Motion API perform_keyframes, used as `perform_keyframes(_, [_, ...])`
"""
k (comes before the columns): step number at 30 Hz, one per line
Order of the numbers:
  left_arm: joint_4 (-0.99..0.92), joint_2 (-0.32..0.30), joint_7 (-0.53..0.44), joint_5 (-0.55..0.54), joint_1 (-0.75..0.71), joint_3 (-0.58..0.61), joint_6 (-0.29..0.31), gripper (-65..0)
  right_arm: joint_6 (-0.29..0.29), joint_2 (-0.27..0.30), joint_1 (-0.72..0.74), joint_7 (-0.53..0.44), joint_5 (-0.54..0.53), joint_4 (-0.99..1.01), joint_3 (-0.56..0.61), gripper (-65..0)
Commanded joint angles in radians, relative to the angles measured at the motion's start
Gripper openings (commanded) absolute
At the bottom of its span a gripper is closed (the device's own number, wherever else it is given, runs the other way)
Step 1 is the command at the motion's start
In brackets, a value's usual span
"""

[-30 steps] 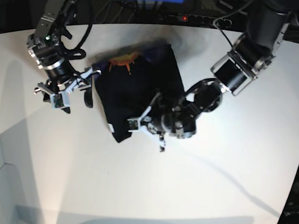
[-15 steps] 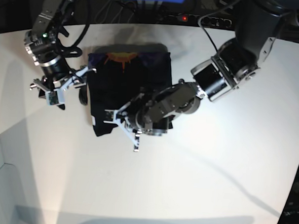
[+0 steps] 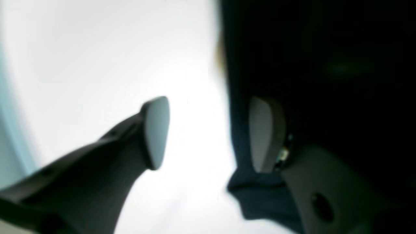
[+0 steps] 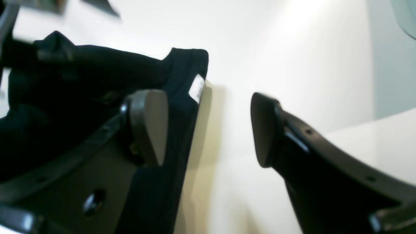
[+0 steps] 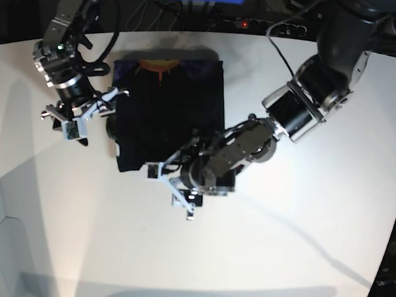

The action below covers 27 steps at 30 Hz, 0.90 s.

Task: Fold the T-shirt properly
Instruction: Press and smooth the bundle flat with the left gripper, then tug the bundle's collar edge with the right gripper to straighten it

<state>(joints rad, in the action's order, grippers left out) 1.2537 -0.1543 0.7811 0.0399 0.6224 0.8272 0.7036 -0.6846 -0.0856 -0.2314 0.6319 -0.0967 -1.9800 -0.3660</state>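
While the T-shirt (image 5: 170, 113) lies folded on the table (image 5: 293, 248), both arms' fingers (image 3: 156, 133) (image 4: 148, 126) gape wide, gripping nothing

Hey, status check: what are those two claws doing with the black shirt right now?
Left gripper open, one jaw over the shirt's edge. Right gripper open, likewise. T-shirt folded into a rectangle on the table. Nothing in the way.

Bare table (image 5: 300, 235) around T-shirt (image 5: 170, 106)
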Motion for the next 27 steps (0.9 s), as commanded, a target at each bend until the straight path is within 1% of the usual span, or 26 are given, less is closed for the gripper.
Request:
perform_keyframes(1, [0.037, 0.008, -0.021, -0.008, 0.032, -0.039, -0.005, -25.5, -0.014, 0.000, 0.004, -0.025, -0.016, -0.017, 0.000, -24.4])
perform_keyframes(6, [0.145, -0.054, -0.021, -0.015, 0.020, -0.222, -0.005, -25.5, -0.014, 0.000, -0.009, -0.025, -0.018, -0.018, 0.017, -24.7])
perform_keyframes(9, [0.265, -0.138, -0.019, -0.015, -0.068, -0.414, -0.005, -25.5, -0.014, 0.000, -0.030, -0.030, -0.019, -0.025, 0.065, -24.8])
perform_keyframes(11, [0.346, -0.193, -0.019, -0.015, -0.161, -0.566, -0.005, -25.6, -0.014, 0.000, -0.047, -0.031, -0.019, -0.035, 0.112, -26.7])
perform_keyframes(13, [0.403, -0.233, -0.019, -0.018, -0.250, -0.713, -0.005, -25.6, -0.014, 0.000, -0.073, -0.036, -0.021, -0.038, 0.160, -30.6])
perform_keyframes(15, [0.443, -0.256, -0.019, -0.018, -0.342, -0.868, -0.005, -25.6, -0.014, 0.002, -0.093, -0.036, -0.022, -0.040, 0.204, -36.5])
perform_keyframes(17, [0.472, -0.261, -0.019, -0.019, -0.434, -1.024, -0.005, -25.6, -0.014, 0.002, -0.113, -0.036, -0.022, -0.038, 0.246, -44.0])
perform_keyframes(19, [0.496, -0.258, -0.019, -0.019, -0.530, -1.186, -0.005, -25.6, -0.014, 0.002, -0.141, -0.037, -0.024, -0.040, 0.299, -53.6])
perform_keyframes(21, [0.502, -0.256, -0.019, -0.019, -0.612, -1.307, -0.005, -25.6, -0.014, 0.007, -0.158, -0.037, -0.024, -0.040, 0.347, -63.5])
perform_keyframes(22, [0.501, -0.256, -0.019, -0.021, -0.640, -1.345, -0.005, -25.6, -0.014, 0.008, -0.161, -0.037, -0.024, -0.040, 0.367, -65.0])
perform_keyframes(23, [0.498, -0.256, -0.019, -0.021, -0.663, -1.374, -0.005, -25.6, -0.014, 0.013, -0.170, -0.037, -0.022, -0.040, 0.381, -65.0])
perform_keyframes(27, [0.505, -0.256, -0.019, -0.021, -0.769, -1.457, -0.005, -25.6, -0.014, 0.071, -0.188, -0.037, -0.022, -0.031, 0.442, -65.0])
